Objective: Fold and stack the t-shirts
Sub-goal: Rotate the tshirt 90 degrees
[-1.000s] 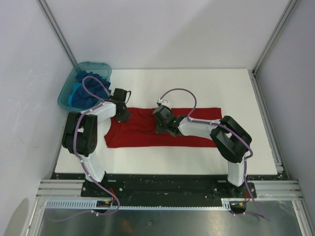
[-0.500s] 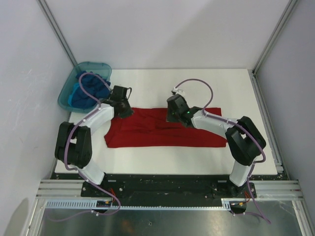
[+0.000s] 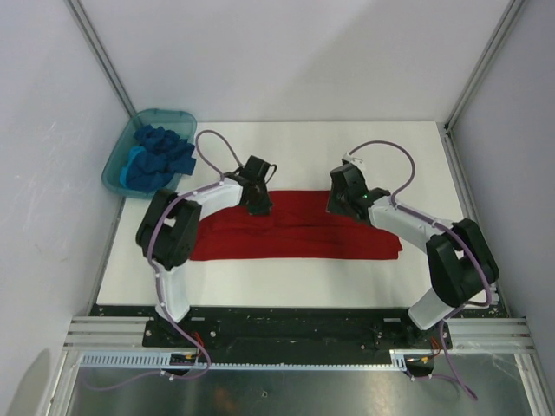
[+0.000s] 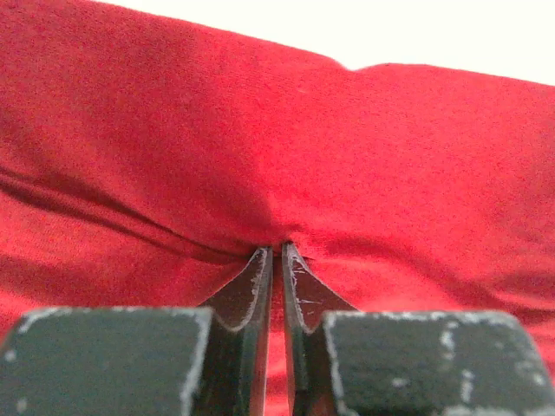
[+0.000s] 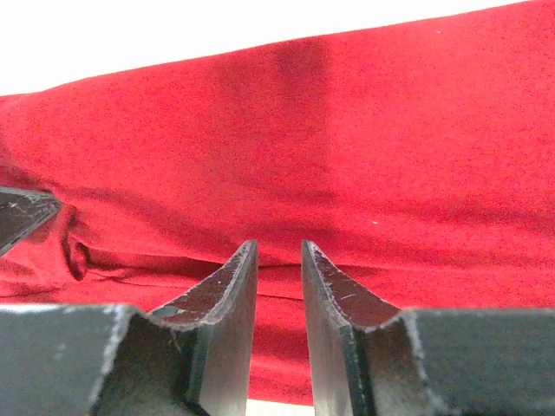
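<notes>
red t-shirt (image 3: 299, 238) at left fingers (image 4: 257, 290), perhaps pinched

No legible text, logo, number or sign in any view. Red t-shirt (image 3: 295, 238) plain cloth, no print or tag visible. Teal tub (image 3: 111, 170) unmarked.

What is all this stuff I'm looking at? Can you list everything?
Red shirt: one, bright red, folded into a long band across the middle of the table.
Blue shirts: number unclear, dark and lighter blue, heaped in the tub.
Tub: one, see-through teal, far left corner.
Table: one, white, under everything.
Arms: two, white and black, bolted at the near edge.
Left gripper: one, black, apparently pinching a fold of the red shirt.
Right gripper: one, black, open over the red shirt.
</notes>
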Motion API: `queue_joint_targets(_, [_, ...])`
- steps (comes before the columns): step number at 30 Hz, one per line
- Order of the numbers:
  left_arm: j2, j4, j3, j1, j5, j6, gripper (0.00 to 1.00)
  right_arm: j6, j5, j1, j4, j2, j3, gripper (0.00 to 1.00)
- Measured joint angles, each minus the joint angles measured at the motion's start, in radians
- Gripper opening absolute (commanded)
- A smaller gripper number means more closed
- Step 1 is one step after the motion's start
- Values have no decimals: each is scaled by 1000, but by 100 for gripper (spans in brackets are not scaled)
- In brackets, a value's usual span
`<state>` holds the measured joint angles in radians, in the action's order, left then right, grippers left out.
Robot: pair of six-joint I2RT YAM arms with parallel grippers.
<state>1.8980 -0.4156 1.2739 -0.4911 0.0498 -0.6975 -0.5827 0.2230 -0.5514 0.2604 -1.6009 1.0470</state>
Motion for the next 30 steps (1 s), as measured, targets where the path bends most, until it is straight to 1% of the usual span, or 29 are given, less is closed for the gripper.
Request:
queue_joint_targets(3, [59, 2, 18, -1, -5, -14, 18, 0, 0, 12, 12, 16, -23, 31])
queue_joint_targets(9, [55, 15, 25, -2, -4, -8, 39, 0, -9, 22, 26, 50, -48, 32])
queue_joint_targets(11, [22, 16, 4, -3, -2, -9, 43, 0, -19, 31, 26, 58, -49, 32])
queue_joint_targets(14, [-111, 8, -77, -3, 13, -25, 46, 0, -37, 46, 25, 72, -49, 32])
queue_joint_targets(18, [-436, 9, -272, -3, 70, -129, 48, 0, -68, 71, 22, 91, -49, 32])
queue_joint_targets(19, [-541, 5, -338, -3, 90, -171, 48, 0, -76, 76, 20, 97, -49, 32])
queue_joint_targets(21, [-686, -11, -438, -3, 121, -247, 50, 1, -91, 85, 19, 108, -49, 32])
queue_joint_targets(23, [-774, -32, -525, -2, 143, -322, 55, 4, -105, 91, 19, 120, -49, 32])
queue_joint_targets(25, [-827, -68, -614, -1, 163, -407, 59, 8, -120, 97, 19, 131, -49, 32])
queue_joint_targets(27, [-856, -106, -692, -1, 180, -487, 61, 10, -135, 99, 21, 142, -49, 32])
queue_joint_targets(30, [-882, -156, -762, -1, 200, -588, 62, 15, -153, 99, 26, 155, -49, 32])
